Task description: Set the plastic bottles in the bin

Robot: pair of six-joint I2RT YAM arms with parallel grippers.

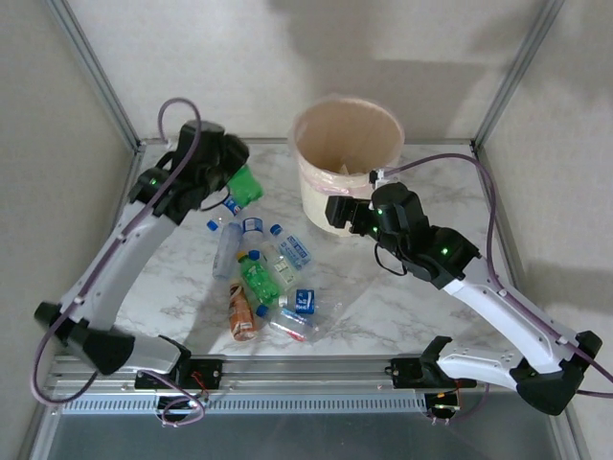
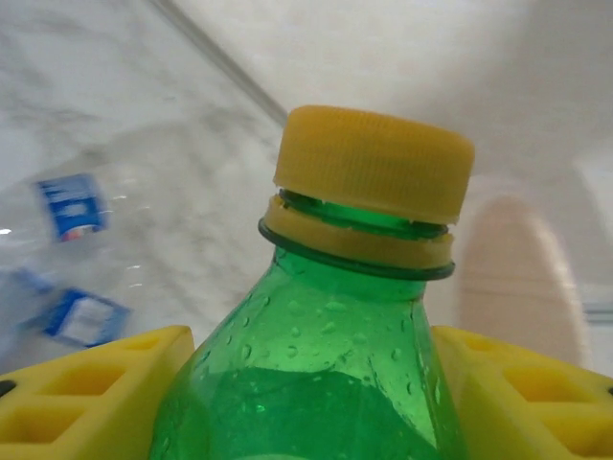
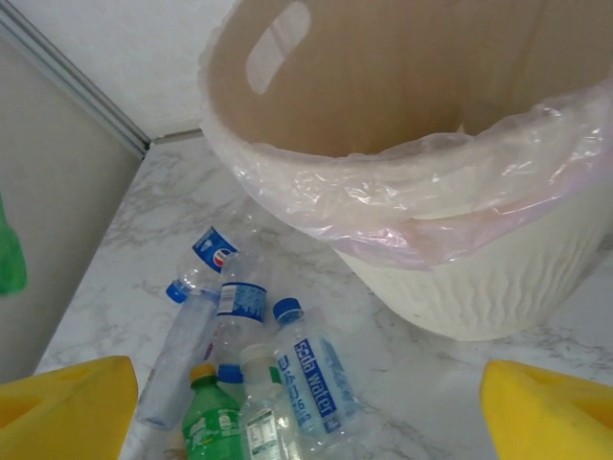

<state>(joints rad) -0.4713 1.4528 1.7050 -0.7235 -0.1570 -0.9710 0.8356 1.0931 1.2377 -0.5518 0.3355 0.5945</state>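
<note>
My left gripper [image 1: 233, 180] is shut on a green bottle [image 1: 245, 186] with a yellow cap [image 2: 375, 158], held in the air left of the bin [image 1: 347, 163]; its yellow fingers [image 2: 91, 388] press both sides of the bottle's shoulder. The bin is pale peach with a pinkish bag [image 3: 450, 206] over its rim. My right gripper [image 1: 337, 213] is open beside the bin's near wall, nothing between its yellow fingertips [image 3: 62, 402]. A pile of bottles [image 1: 263, 278] lies on the marble: clear ones with blue caps [image 3: 311, 379], a green one [image 3: 211, 422], an orange-brown labelled one [image 1: 241, 312].
Metal frame posts and white walls close in the marble table [image 1: 402, 297] at the back and sides. A rail [image 1: 306, 369] runs along the near edge. Cables [image 1: 172, 120] loop above both arms.
</note>
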